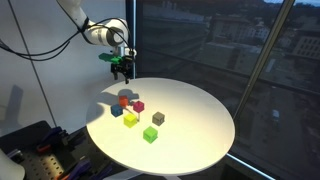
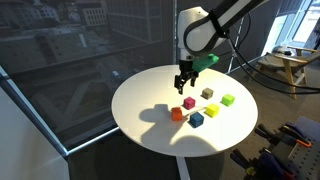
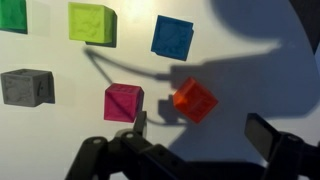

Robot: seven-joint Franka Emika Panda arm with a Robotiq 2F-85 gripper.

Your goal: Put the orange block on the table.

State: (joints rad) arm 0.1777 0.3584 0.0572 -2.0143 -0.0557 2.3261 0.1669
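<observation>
The orange block (image 3: 194,99) is a small orange-red cube that rests on the white round table (image 3: 250,60), turned at an angle, just right of the magenta cube (image 3: 123,102) in the wrist view. It also shows in both exterior views (image 1: 124,98) (image 2: 177,114). My gripper (image 3: 203,130) is open and empty, and its two dark fingers straddle the space just below the orange block in the wrist view. In both exterior views the gripper (image 1: 122,68) (image 2: 183,85) hangs above the table (image 1: 190,110) (image 2: 140,100), over the group of cubes, touching nothing.
Other cubes lie around the orange one: blue (image 3: 172,36), yellow (image 3: 92,22), green (image 3: 10,15) and grey (image 3: 27,87). The gripper's shadow falls across the table. Large windows stand behind the table, and equipment sits by its edge (image 2: 290,140).
</observation>
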